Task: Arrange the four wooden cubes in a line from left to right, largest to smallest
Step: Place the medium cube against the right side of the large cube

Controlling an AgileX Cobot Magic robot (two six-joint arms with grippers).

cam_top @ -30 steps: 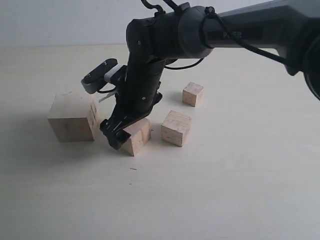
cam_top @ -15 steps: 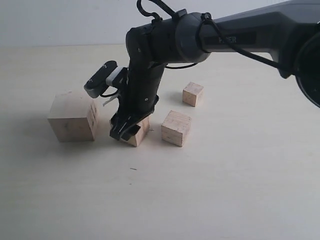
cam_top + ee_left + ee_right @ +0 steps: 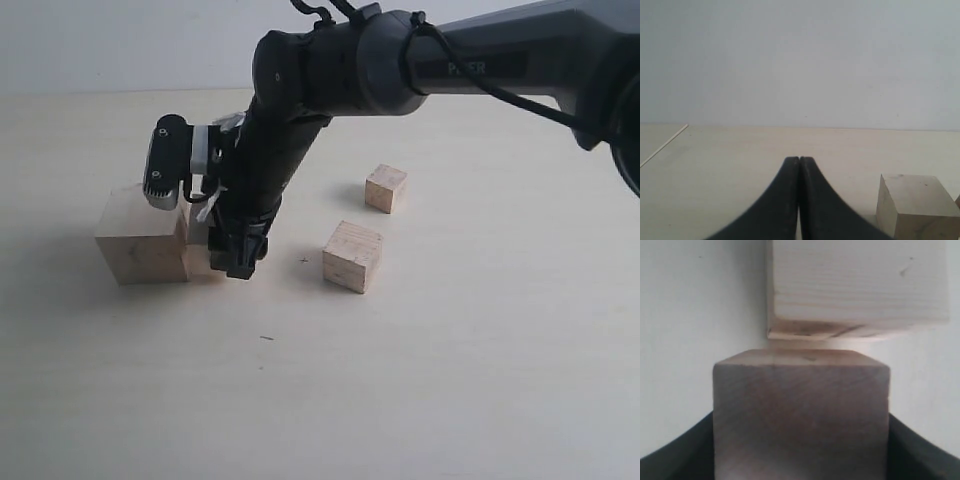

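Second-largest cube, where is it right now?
The second-largest cube sits left of centre in the exterior view, in the right gripper, just right of the largest cube.

R arm point(image 3: 400, 60): blk/grey, glossy | blk cables point(image 3: 540, 110) | L pincer point(image 3: 799, 165): blk

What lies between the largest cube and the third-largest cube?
The right gripper, shut on the second-largest cube close beside the largest cube; from there to the third-largest cube the table is bare. The exterior view shows it.
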